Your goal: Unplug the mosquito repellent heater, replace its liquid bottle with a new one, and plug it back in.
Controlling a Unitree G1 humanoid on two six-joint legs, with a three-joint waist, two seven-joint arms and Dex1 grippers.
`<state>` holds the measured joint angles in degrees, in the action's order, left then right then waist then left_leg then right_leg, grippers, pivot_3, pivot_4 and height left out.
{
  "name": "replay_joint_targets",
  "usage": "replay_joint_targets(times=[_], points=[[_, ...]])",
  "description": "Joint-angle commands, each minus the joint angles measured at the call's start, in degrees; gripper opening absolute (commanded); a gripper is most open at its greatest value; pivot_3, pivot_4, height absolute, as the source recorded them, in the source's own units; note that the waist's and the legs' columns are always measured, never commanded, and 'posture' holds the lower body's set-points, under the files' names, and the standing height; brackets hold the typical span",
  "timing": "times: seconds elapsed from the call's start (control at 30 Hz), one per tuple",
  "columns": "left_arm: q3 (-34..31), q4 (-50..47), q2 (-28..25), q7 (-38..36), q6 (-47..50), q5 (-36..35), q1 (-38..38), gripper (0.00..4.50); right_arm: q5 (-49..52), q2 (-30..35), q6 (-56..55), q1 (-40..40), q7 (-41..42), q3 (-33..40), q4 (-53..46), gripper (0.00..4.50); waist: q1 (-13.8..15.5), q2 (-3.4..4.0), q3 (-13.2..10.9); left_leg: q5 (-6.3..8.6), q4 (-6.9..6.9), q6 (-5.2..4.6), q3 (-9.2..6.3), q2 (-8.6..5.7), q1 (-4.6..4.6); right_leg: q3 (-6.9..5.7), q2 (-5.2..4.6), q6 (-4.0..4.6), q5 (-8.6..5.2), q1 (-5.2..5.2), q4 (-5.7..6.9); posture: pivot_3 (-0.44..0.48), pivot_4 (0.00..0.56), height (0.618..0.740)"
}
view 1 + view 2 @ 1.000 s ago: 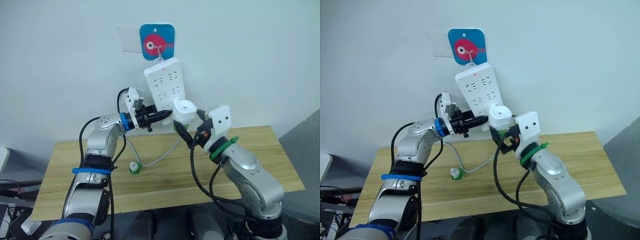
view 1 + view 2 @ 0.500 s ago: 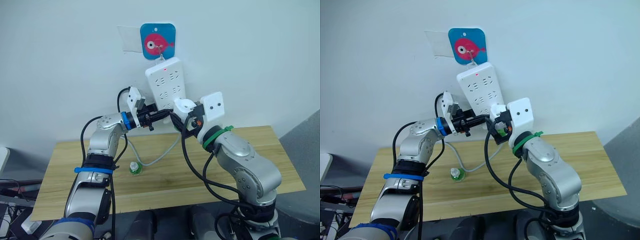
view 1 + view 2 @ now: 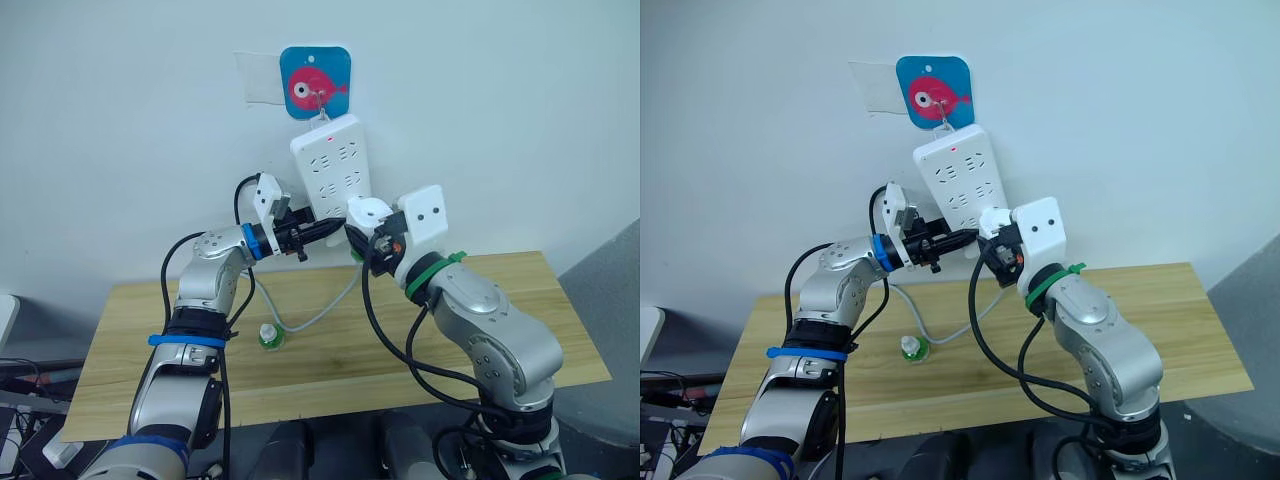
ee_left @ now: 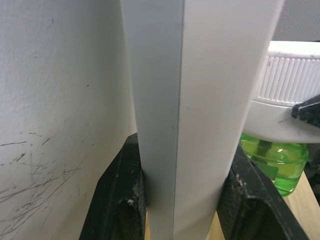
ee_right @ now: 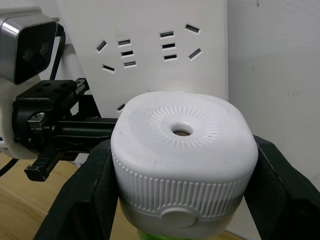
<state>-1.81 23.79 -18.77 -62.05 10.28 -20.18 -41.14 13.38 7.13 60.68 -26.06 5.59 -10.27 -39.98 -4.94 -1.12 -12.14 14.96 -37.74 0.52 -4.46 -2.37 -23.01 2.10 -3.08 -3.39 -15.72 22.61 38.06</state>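
1. White plastic, the mosquito repellent heater (image 5: 181, 150) sits clamped between the right gripper (image 5: 182, 185)'s two black fingers (image 5: 85, 195), one pressed on each side of its ribbed body, its round vent hole facing the wrist camera.
2. Below the heater's white collar hangs its green liquid bottle (image 4: 272, 162), seen past the strip's edge in the left wrist view.
3. In the head views the heater (image 3: 366, 213) is held up at the lower end of the power strip (image 3: 331, 172), which hangs tilted on the wall from a hook on a blue-and-pink fish plaque (image 3: 315, 82). Whether the heater's prongs are seated in a socket cannot be told.
4. The left gripper (image 3: 322, 231) reaches in from the other side and pinches the strip's lower edge: its fingers (image 4: 120, 200) lie flat against both faces of the white slab, closed on it.
5. The two grippers meet closely at the strip's lower corner, so room there is tight; the wall lies just behind the strip.
6. A red indicator dot shows near the strip's top edge, and its grey cable (image 3: 315, 318) loops down onto the wooden table (image 3: 520, 320).
7. A second small bottle with a green base (image 3: 268, 337) stands on the table, well apart from both grippers, near the cable's bend.
8. To the right of the arms the tabletop runs bare out to its front and right edges.
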Motion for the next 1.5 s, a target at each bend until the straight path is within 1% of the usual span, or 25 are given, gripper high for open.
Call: replay_joint_targets(times=[0.03, 0.1, 0.27, 0.5, 0.73, 1.0, 1.07, 1.17, 1.27, 1.33, 1.37, 1.5], points=[[0.78, -1.59, -0.16, -0.28, -1.31, 0.28, -0.39, 1.34, -1.48, 2.76, -2.51, -1.43, 1.49, -2.51, -1.35, 2.97, 0.01, 0.00, 0.00, 0.00, 0.00, 0.00, 0.00, 0.00, 0.00, 0.00, 0.00, 0.00, 0.00, 0.00, -0.01, -0.141, 0.223, 0.740], [0.85, -1.66, -0.22, -0.13, -1.35, 0.34, -0.27, 1.34, -2.42, 4.48, -2.95, -1.54, 1.80, -3.73, -1.15, 2.97, 0.03, 0.00, 0.00, 0.00, 0.00, 0.00, 0.00, -0.01, -0.01, -0.01, 0.00, 0.00, 0.00, 0.00, -0.02, -0.140, 0.220, 0.740], [0.65, -2.00, -0.23, 0.70, -0.52, 0.11, 0.22, 1.34, -2.52, 4.56, -2.60, -0.66, 1.66, -3.87, -1.99, 2.97, 0.03, -0.01, 0.00, 0.00, 0.01, 0.00, -0.01, 0.00, -0.01, 0.00, 0.00, 0.00, 0.00, 0.00, -0.02, -0.140, 0.213, 0.740], [-0.75, -0.19, 0.52, 3.56, 2.60, -0.94, -0.75, 1.34, -0.86, 4.45, -0.11, 1.56, 2.49, -1.04, -5.45, 2.97, 0.23, -0.01, 0.00, 0.00, 0.01, 0.00, -0.02, -0.01, -0.01, 0.00, -0.01, 0.00, 0.00, -0.01, -0.03, -0.146, 0.213, 0.740], [0.16, 2.93, -0.36, 3.65, 0.23, 0.65, -1.59, 1.34, 0.59, 6.19, 2.48, 3.01, 3.69, 1.45, -9.07, 2.97, 0.67, -0.01, 0.00, 0.00, 0.01, 0.00, -0.10, -0.03, -0.02, -0.02, -0.03, 0.00, 0.00, -0.11, -0.11, -0.162, 0.219, 0.740], [0.48, 6.14, -0.56, 3.93, -2.17, 1.36, -2.84, 1.34, 1.30, 6.30, 5.27, 2.99, 2.83, 2.47, -11.36, 2.97, -0.10, -0.02, -0.05, -0.03, -0.06, 0.03, -0.04, 0.05, 0.10, -0.03, 0.01, -0.02, 0.03, -0.17, 0.03, -0.177, 0.227, 0.740], [0.47, 6.42, -0.65, 3.92, -2.47, 1.40, -2.84, 1.34, 1.65, 5.98, 5.42, 3.32, 2.67, 3.84, -11.83, 2.97, -0.18, -0.02, -0.05, -0.08, -0.08, 0.08, -0.04, 0.05, 0.15, -0.05, 0.03, -0.04, 0.05, -0.23, 0.03, -0.179, 0.227, 0.740], [0.29, 6.88, -1.01, 3.97, -2.94, 1.67, -2.84, 1.34, 3.00, 4.66, 5.30, 4.17, 3.01, 7.70, -12.27, 2.97, -0.19, -0.02, -0.05, -0.09, -0.11, 0.07, -0.01, 0.03, 0.16, -0.01, 0.04, -0.10, 0.09, -0.25, 0.00, -0.182, 0.228, 0.740], [-0.24, 7.34, -1.87, 3.69, -3.17, 1.70, -2.73, 1.34, 4.33, 4.85, 3.07, 4.97, 4.58, 11.92, -10.87, 2.97, -0.21, -0.02, -0.05, -0.08, -0.10, 0.07, 0.00, 0.02, 0.14, -0.01, 0.02, -0.11, 0.10, -0.24, 0.00, -0.188, 0.226, 0.740], [-0.66, 7.62, -2.52, 3.54, -3.13, 1.52, -2.69, 2.09, 5.34, 4.96, 1.16, 5.59, 5.61, 14.28, -9.32, 2.97, -0.24, -0.01, -0.05, -0.07, -0.08, 0.07, -0.02, 0.04, 0.15, -0.01, 0.02, -0.10, 0.11, -0.24, 0.01, -0.188, 0.225, 0.740], [-0.72, 7.72, -2.77, 3.47, -3.09, 1.48, -2.67, 2.30, 5.66, 5.11, 0.20, 5.89, 6.12, 14.92, -8.66, 2.97, -0.38, 0.03, -0.10, -0.07, -0.07, 0.06, -0.02, 0.04, 0.15, -0.01, 0.03, -0.10, 0.11, -0.24, 0.02, -0.188, 0.225, 0.740], [-1.03, 7.53, -3.82, 3.07, -2.83, 1.15, -2.24, 3.60, 8.13, 4.80, -3.32, 7.80, 8.28, 16.83, -6.80, 2.97, -0.78, 0.06, -0.29, -0.07, -0.04, 0.06, -0.01, 0.05, 0.12, -0.02, 0.03, -0.10, 0.11, -0.19, 0.03, -0.188, 0.227, 0.740]])
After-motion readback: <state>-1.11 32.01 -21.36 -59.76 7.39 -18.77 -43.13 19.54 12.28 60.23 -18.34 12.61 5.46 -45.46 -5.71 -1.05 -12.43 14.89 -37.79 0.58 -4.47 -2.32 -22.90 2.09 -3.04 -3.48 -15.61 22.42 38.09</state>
